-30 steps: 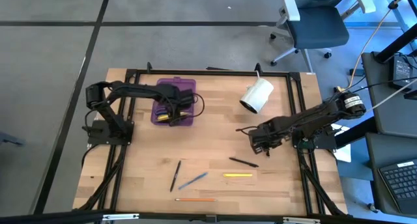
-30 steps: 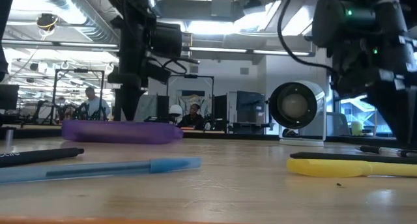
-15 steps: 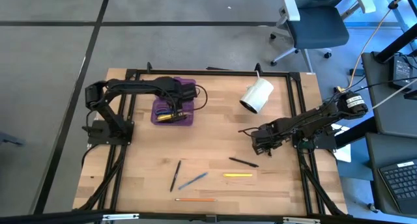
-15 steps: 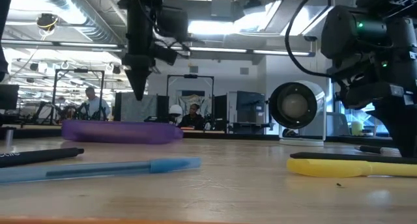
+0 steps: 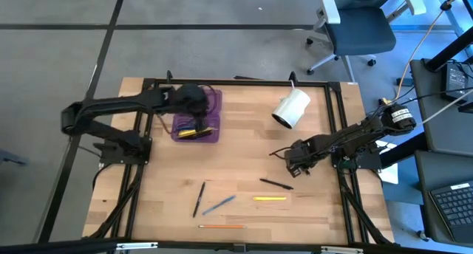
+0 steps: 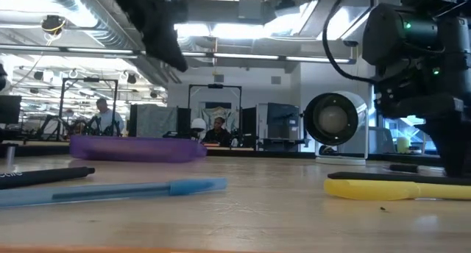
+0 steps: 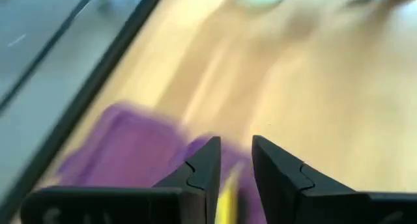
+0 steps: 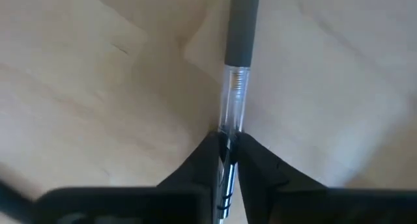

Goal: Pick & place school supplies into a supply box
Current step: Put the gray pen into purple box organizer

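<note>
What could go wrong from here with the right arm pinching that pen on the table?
1. The right gripper is shut on the black pen near one end, so the long free end may swing or slip out on lifting.
2. The white roll stands beyond that pen, to the right of the purple box; a low carry that way could knock it.
3. The left gripper hangs over the box, which holds a yellow pen; the two arms could collide there.

Blurry see-through purple plastic box [image 7: 130, 152] in the left wrist view; in the right wrist view, thin clear pen with a black grip [image 8: 236, 68] cut off by the picture's edge, its tip hidden between dark fingers [image 8: 195, 172]
</note>
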Controlling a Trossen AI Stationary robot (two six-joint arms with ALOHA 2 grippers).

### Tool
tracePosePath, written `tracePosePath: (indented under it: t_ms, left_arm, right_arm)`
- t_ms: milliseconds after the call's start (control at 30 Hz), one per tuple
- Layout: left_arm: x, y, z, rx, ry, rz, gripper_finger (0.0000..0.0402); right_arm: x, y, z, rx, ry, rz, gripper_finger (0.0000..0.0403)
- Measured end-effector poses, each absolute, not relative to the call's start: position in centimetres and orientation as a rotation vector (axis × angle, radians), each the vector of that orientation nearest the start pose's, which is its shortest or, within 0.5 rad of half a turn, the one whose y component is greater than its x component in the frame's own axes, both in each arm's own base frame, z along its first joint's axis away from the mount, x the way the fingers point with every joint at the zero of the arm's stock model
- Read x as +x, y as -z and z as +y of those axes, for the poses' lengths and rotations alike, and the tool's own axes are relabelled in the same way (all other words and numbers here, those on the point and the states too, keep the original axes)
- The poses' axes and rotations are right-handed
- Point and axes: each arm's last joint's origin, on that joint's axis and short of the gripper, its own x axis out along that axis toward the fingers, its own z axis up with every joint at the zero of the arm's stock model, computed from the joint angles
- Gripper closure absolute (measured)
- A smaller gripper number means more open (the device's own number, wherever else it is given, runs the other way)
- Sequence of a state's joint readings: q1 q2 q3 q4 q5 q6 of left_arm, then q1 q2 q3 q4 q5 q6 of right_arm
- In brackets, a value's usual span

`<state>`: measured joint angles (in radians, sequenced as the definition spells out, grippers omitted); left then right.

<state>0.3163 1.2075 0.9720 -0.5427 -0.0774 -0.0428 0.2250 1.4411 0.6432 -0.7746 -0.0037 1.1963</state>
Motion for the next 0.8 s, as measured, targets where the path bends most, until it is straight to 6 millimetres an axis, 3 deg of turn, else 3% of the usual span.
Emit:
tracePosePath:
  t_ms: [233,433,633,800]
  left_arm:
    - [21.9,-24.4,6.7,-0.256,-0.212,0.443,0.0319]
    - [21.3,-21.1,5.9,-0.313,0.015,0.161,0.0304]
    - [20.5,-20.5,5.5,-0.253,0.082,-0.037,0.0267]
    - [20.7,-20.9,5.2,-0.225,0.151,-0.096,0.0236]
  right_arm:
    - [22.2,-15.9,5.5,0.616,0.624,1.258,0.0360]
    - [26.1,-18.9,6.1,0.461,0.393,0.952,0.0356]
    - [29.7,-22.7,5.8,0.219,0.206,0.499,0.0354]
    - [31.0,-25.3,5.2,0.117,0.117,0.240,0.0353]
